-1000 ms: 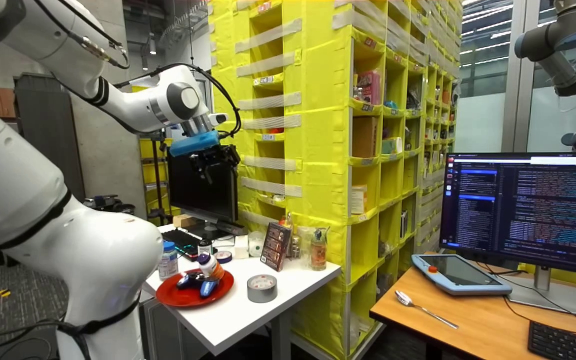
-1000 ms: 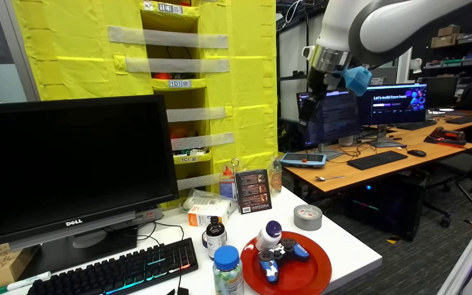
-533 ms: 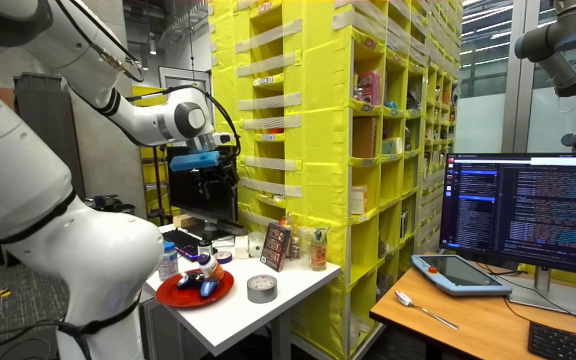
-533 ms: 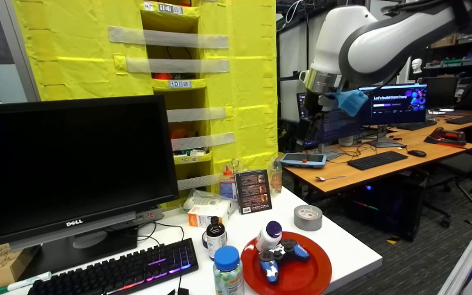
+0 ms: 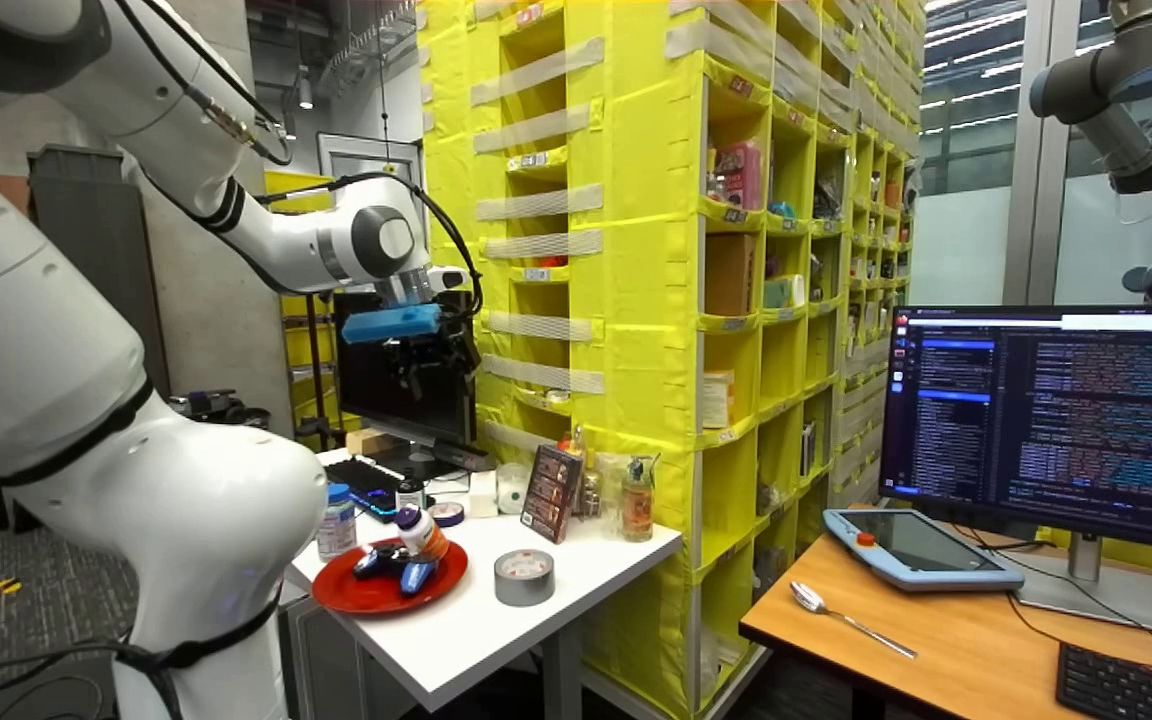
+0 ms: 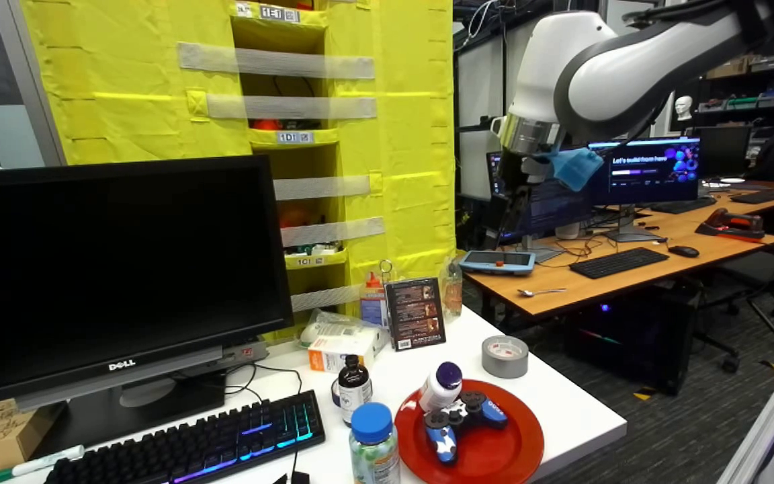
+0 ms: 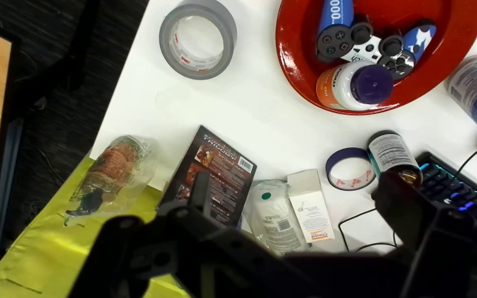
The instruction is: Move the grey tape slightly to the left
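The grey tape [image 5: 524,589] lies flat on the white desk [image 5: 461,645], close to the edge facing the wood-topped table [image 5: 976,650], roughly midway between that edge's two corners; I can make out red lettering inside its core. Over the desk, well above everything on it, the Robotiq gripper [image 7: 294,189] hangs from the white Franka arm [image 5: 286,235], its black fingers [image 7: 201,193] pointing down and, by the wrist view, spread wide. Near the tape but apart from it, the red plate [image 6: 519,437] sits by the edge opposite the yellow shelving [image 5: 636,380], bearing a blue-and-white game controller [image 7: 364,49] and a tilted, purple-capped white bottle [image 7: 343,86]. In the corner where the tape's edge meets the shelving stands a bagged bottle [image 7: 114,169], and near it a Spider-Man trilogy DVD case [image 7: 217,169] leans. Farther along the shelving edge I see a Chestal box [image 7: 309,209], and a little in from that a purple tape roll [image 7: 348,152] just beside a dark labelled bottle [image 7: 391,154].
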Controlling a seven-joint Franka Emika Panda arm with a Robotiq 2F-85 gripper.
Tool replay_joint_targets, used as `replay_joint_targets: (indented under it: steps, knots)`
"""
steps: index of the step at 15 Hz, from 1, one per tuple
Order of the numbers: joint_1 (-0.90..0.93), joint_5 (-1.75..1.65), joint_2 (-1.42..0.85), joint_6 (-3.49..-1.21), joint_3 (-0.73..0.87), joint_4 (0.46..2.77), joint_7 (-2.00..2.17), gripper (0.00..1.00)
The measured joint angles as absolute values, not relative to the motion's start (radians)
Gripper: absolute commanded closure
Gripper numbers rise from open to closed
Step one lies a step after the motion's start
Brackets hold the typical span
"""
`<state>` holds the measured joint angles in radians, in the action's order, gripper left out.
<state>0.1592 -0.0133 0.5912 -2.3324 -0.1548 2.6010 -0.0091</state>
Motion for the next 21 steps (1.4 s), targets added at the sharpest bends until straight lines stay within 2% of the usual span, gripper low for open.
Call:
replay_joint_targets:
  steps: [11,15,16,17,21]
  knots:
    - [0.160,-0.014,0.590,-2.332,-0.156,2.602,-0.009,0.00]
    - [0.156,-0.034,0.517,-2.332,-0.179,2.591,0.006,0.00]
    - [0.153,-0.045,0.479,-2.332,-0.186,2.583,0.017,0.25]
    - [0.149,-0.056,0.440,-2.332,-0.190,2.574,0.027,0.26]
    - [0.132,-0.077,0.296,-2.332,-0.186,2.533,0.041,0.55]
